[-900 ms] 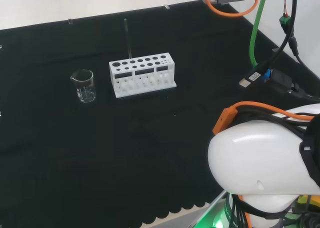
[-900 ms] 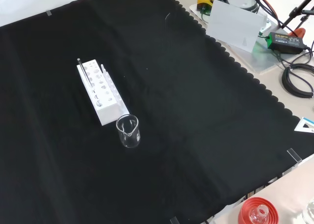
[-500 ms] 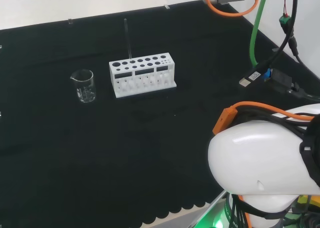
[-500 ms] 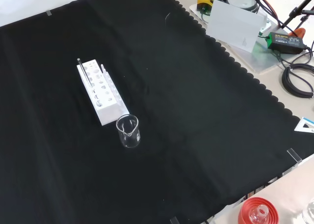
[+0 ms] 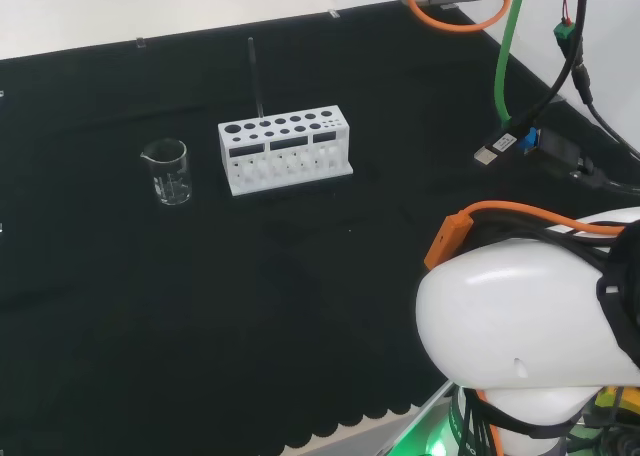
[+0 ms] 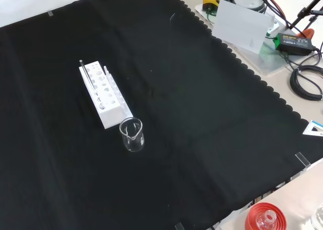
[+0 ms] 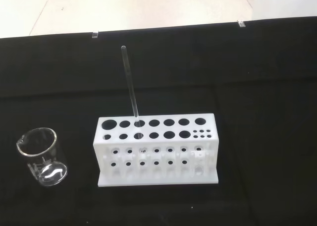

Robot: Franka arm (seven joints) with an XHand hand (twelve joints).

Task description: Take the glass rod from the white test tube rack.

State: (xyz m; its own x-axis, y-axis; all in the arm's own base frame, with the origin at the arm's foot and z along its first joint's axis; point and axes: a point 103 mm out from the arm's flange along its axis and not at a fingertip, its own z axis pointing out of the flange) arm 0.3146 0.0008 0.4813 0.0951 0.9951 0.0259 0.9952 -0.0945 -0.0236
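Note:
The white test tube rack [image 5: 285,151] stands on the black cloth, with several round holes in its top. A thin glass rod [image 5: 255,76] stands in one of the rack's back-row holes, leaning slightly. In the front view the rack [image 6: 107,98] lies lengthwise and the rod [image 6: 86,73] rises from near its middle. The wrist view looks down at the rack [image 7: 156,154] from a distance; the rod [image 7: 130,84] stands free, with nothing touching it.
An empty clear beaker [image 5: 170,171] [image 6: 131,134] stands left of the rack in the head view, and nearer than the rack in the front view. The arm's white link [image 5: 530,316] is at lower right. Cables [image 5: 545,146] hang at right. A red ribbed stand [image 6: 265,219] sits off the cloth.
In the head view the hanging cables and the orange-ringed part at the top have shifted slightly up and left. The rack, rod and beaker have not moved.

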